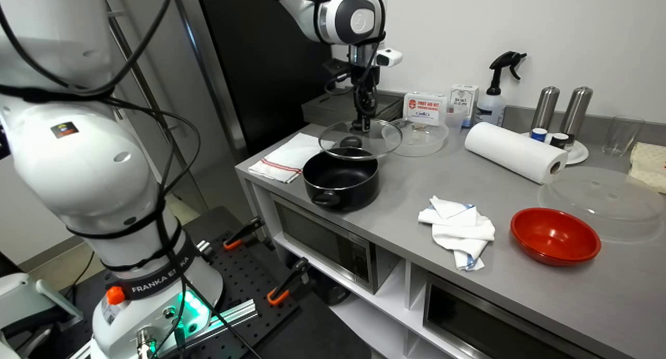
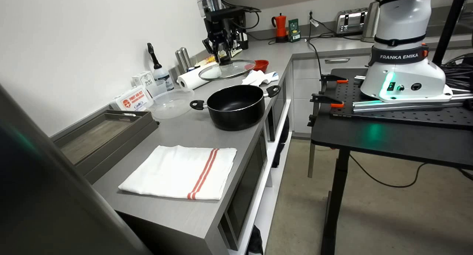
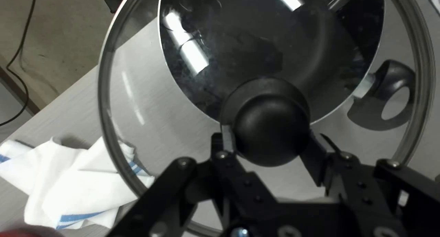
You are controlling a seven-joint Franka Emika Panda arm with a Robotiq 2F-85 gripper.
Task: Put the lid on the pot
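In an exterior view, my gripper points down and grasps the clear glass lid at its middle, so the lid hangs in the air beneath my jaws. From here it overlaps the far side of the black pot, which stands on a gray counter.

In an exterior view, the lid is below my jaws and higher than the pot, with a visible gap between its edge and the pot's rim.

In the wrist view, the lid's black knob is clamped between my two fingers. Through the glass, the pot's opening shows off-centre toward the top, one side handle at right. A white cloth with blue stripes lies at lower left, partly behind the lid's edge.
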